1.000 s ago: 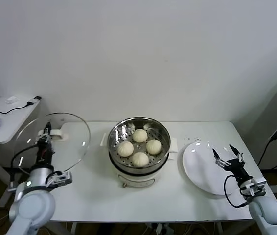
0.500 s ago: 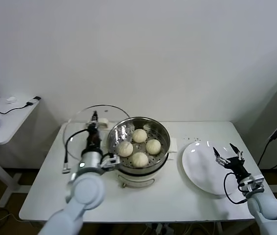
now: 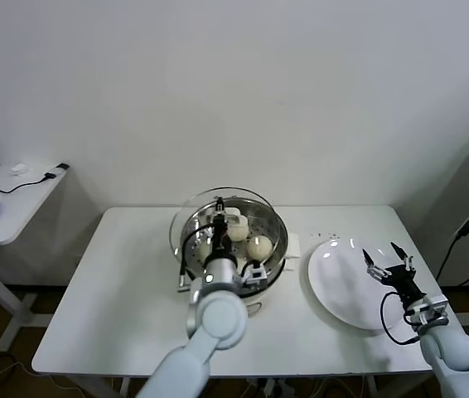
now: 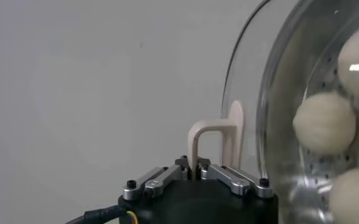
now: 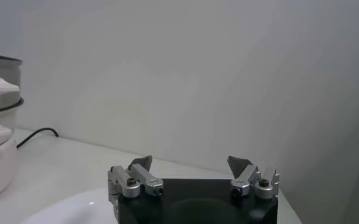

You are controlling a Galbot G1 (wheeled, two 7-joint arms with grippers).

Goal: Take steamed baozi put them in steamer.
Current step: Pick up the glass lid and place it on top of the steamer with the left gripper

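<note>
Over the big shiny steel steamer (image 3: pixel 239 249) on the white table (image 3: pixel 127 307), my left gripper (image 4: pixel 194 170) pinches the cream handle (image 4: pixel 211 143) of a round glass lid (image 3: pixel 186 214). Under the glass, small cream-white baozi (image 3: pixel 258 247) sit on the perforated tray. My right gripper (image 3: pixel 387 261) hovers spread wide above a flat white plate (image 3: pixel 342 286).
</note>
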